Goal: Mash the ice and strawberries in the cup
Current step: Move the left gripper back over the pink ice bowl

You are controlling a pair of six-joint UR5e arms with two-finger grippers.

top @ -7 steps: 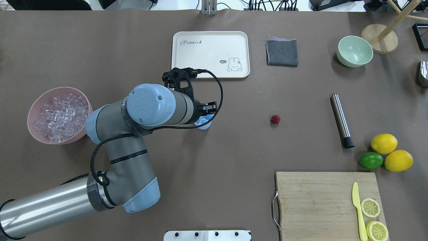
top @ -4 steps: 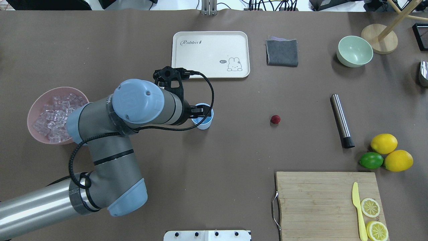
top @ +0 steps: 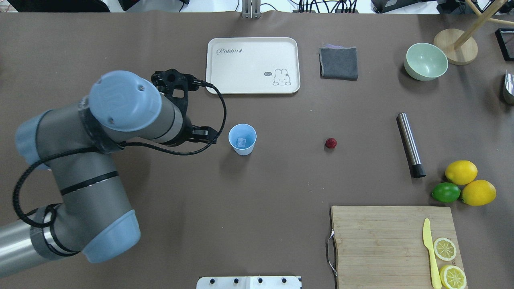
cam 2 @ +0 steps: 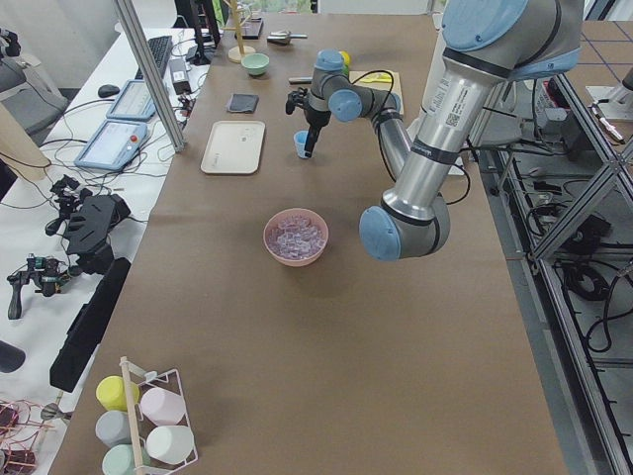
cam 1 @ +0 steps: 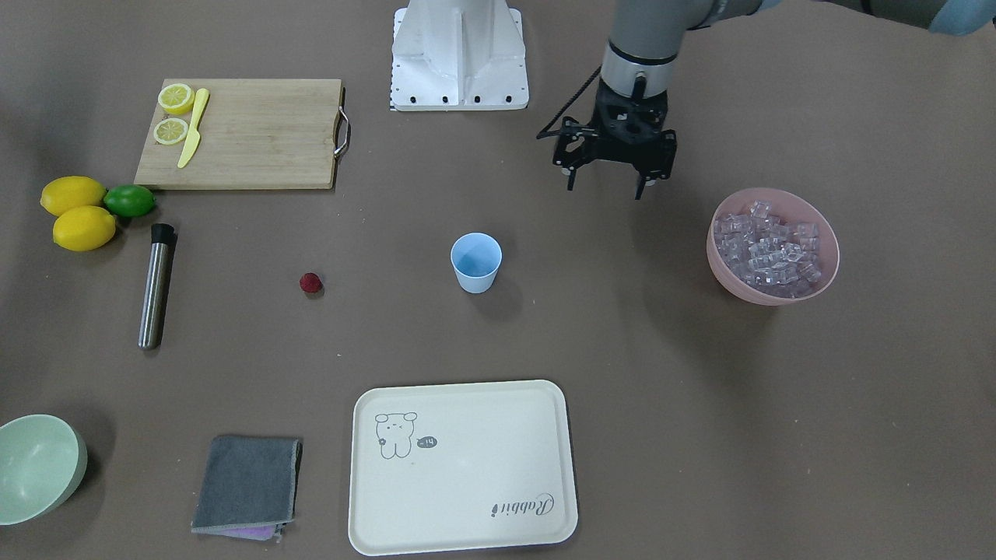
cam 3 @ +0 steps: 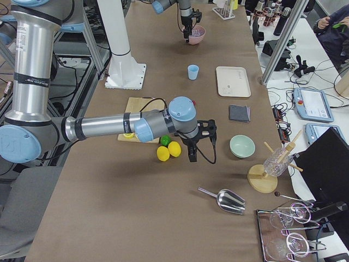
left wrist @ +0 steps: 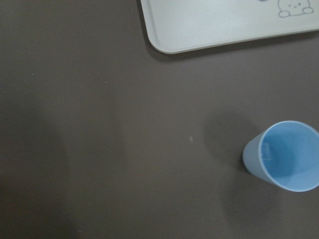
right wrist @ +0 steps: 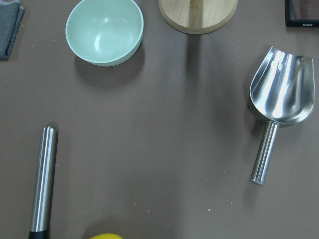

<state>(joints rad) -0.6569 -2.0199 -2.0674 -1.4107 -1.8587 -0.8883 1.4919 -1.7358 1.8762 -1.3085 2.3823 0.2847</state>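
Cup (top: 242, 139): pale blue plastic, tapered, plain round rim, no handle; set upright mid-table, one clear cube (top: 241, 141) seen at its bottom.
Strawberry (top: 331, 143): one small dark red berry, laid on the table well right of the cup in the overhead view.
Ice (cam 1: 769, 249): clear glassy cubes heaped in a pink bowl (cam 1: 825, 268), well left of the cup.
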